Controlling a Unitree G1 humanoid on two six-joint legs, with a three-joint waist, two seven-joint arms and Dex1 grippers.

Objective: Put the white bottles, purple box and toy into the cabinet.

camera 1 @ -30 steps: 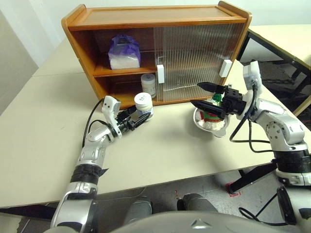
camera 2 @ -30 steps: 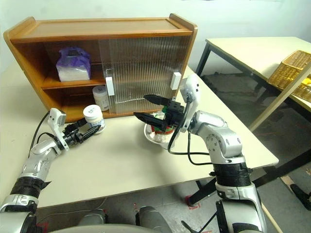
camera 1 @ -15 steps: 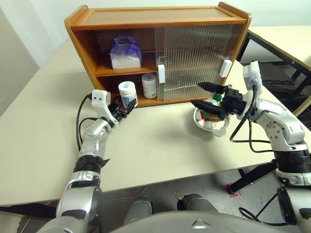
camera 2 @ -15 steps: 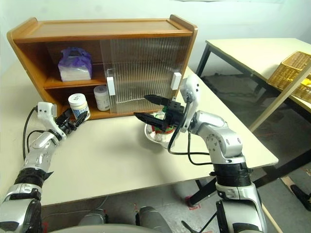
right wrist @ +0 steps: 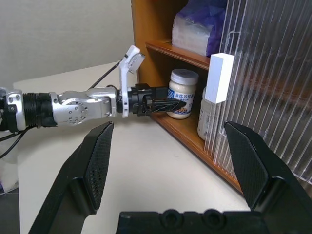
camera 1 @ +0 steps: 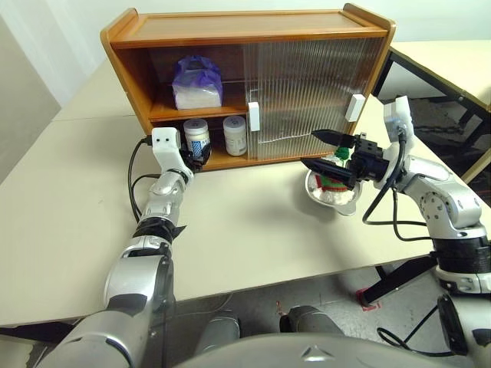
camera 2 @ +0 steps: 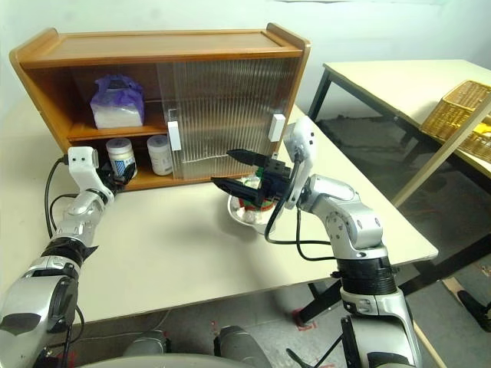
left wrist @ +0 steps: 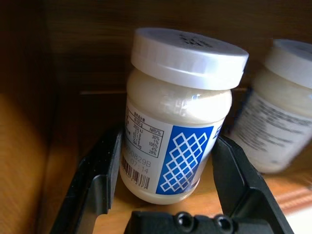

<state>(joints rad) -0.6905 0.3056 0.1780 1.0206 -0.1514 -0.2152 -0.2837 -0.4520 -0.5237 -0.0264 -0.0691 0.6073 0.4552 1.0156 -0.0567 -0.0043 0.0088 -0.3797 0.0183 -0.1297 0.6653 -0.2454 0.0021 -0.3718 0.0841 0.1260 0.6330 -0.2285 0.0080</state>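
Observation:
The wooden cabinet (camera 1: 253, 27) stands at the back of the table, its left half open. My left gripper (left wrist: 168, 140) reaches level into the lower shelf, shut on a white bottle (camera 1: 196, 135), one black finger on each side of its label. The other white bottle (camera 1: 235, 135) stands beside it on the same shelf. On the upper shelf lies the purple box (camera 1: 196, 83). The toy (camera 1: 331, 182) sits in a white bowl (camera 1: 349, 207) in front of the closed door. Just above it hovers my right gripper (camera 1: 310, 149), open and pointing left, holding nothing.
Ribbed sliding doors (camera 1: 307, 84) with white handles (camera 1: 354, 107) cover the cabinet's right half. A second table with a wicker basket (camera 2: 460, 103) stands off to the right. The tabletop (camera 1: 245, 222) in front of the cabinet is bare up to its near edge.
My left arm carried the white bottle from the table in front of the cabinet forward onto the lower shelf, beside the other bottle. The right arm stayed still.

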